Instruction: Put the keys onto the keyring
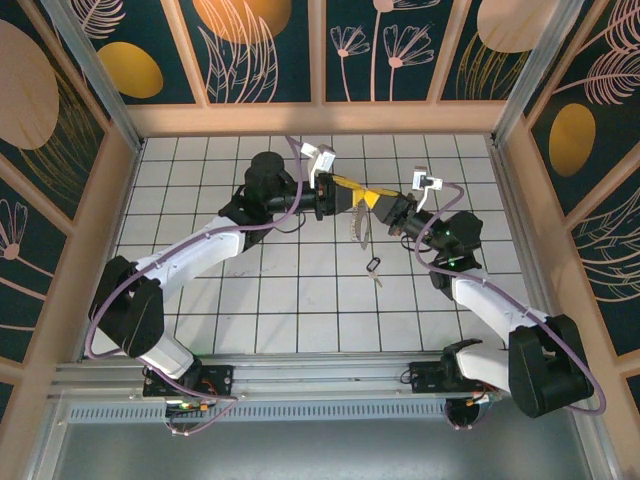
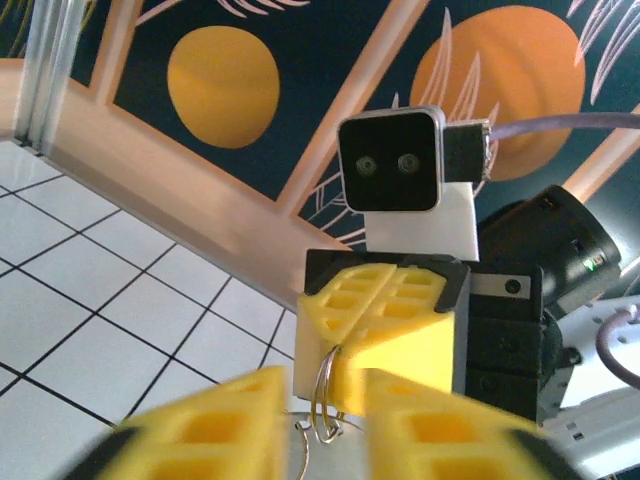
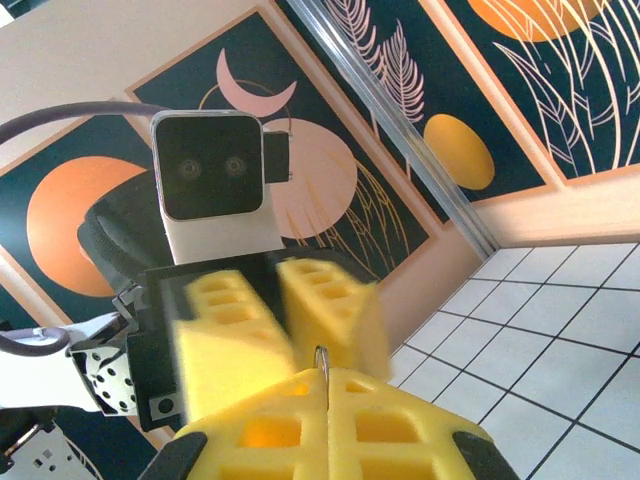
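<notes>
Right claw point(image 3: 325, 378) clamps tight on the thin silvery wire keyring point(image 2: 325, 395). Left claw point(image 2: 328, 435) faces it, fingers slightly parted. Small black-headed metal key point(image 1: 373, 266) lies on white tiles point(image 1: 200, 310).

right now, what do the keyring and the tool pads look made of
Keyring: thin silvery wire with bright glints, likely steel. Pads: matte yellow plastic, judging by the moulded grid of pockets; printed or cast, can't tell.

The pale silvery keyring point(image 1: 360, 228) is hanging as a thin wire loop, pinched at its top between yellow gripper fingers point(image 1: 345, 190), while the small black-headed key point(image 1: 374, 267) is lying flat, unattached, on the white tiles point(image 1: 200, 300) nearby.
</notes>
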You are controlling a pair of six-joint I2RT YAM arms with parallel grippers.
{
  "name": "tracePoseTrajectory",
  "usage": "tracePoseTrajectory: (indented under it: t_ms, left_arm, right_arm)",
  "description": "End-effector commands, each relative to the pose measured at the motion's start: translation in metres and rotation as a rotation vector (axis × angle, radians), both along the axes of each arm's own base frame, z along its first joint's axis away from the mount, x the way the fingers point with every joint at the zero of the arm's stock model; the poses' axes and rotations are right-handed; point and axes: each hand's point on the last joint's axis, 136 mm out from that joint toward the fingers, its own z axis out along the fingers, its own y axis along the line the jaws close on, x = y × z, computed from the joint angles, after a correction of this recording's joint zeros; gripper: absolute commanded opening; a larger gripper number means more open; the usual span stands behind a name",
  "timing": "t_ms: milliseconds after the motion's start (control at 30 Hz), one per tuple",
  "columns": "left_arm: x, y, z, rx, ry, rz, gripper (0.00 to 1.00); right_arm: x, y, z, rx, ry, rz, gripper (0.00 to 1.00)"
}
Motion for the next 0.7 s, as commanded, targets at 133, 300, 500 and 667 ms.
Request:
tracePoseTrajectory:
  t_ms: [133,300,500,667]
  left_arm:
    - [0.024,0.045,0.040,-0.171,-0.003,0.341,0.69]
    - [0.020,0.054,0.051,-0.256,0.049,0.359,0.70]
    - [0.018,0.046,0.049,-0.314,0.114,0.297,0.68]
    - [0.023,0.040,0.040,-0.330,0.150,0.284,0.64]
  right_arm:
    - [0.008,-0.012,0.024,0.107,-0.013,-0.082,0.00]
    - [0.016,-0.020,0.030,0.179,0.023,-0.147,0.00]
    - [0.026,-0.020,0.032,0.249,0.084,-0.200,0.00]
    - [0.027,-0.006,0.037,0.256,0.085,-0.172,0.00]
